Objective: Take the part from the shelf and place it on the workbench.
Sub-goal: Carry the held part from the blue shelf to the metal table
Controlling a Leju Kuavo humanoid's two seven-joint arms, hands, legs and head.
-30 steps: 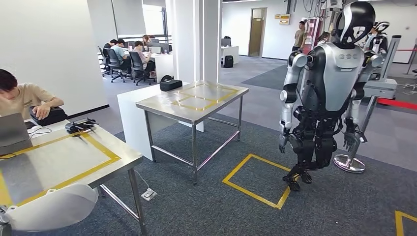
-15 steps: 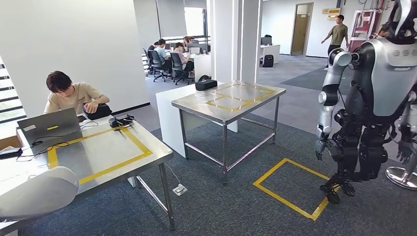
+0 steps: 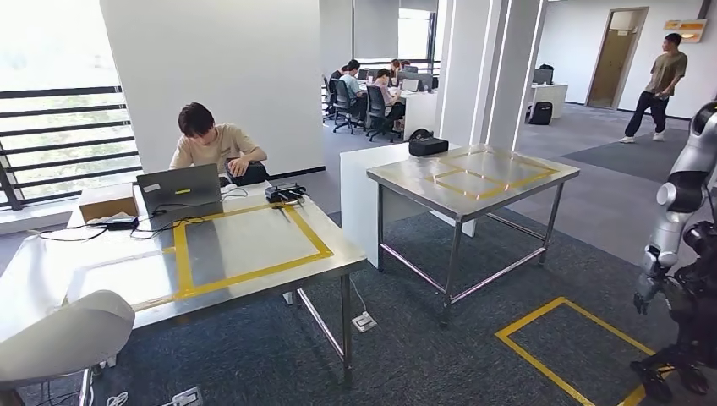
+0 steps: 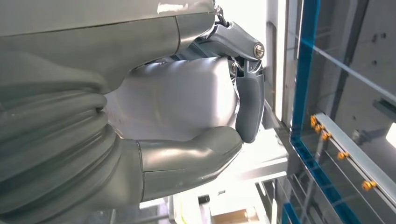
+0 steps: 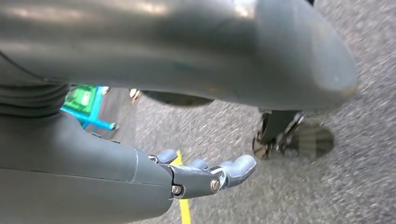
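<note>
— On the left of the head view, what had shifted?

— Everything at once, so the camera had turned, not the furniture. The near worktop [image 3: 254, 254] with its yellow tape had slid from the picture's edge toward the middle, and the person [image 3: 216, 148] with the laptop [image 3: 179, 188] now sat behind it. The second worktop [image 3: 473, 176] had drifted rightward, and the other robot [image 3: 686, 254] was nearly off the right edge.

— Meaning what for the job?

— Probably that the robot was squaring up to the near worktop for the put-down.

— And the part?

— The white part [image 4: 177, 98] sat in the left hand [image 4: 196, 126], thumb and fingers clasped around it; in the head view its pale bulk [image 3: 63, 338] hung at the lower left, beside the worktop's edge.

— The right hand?

— The right hand [image 5: 205, 175] hung over the carpet, fingers out straight, holding nothing.
</note>
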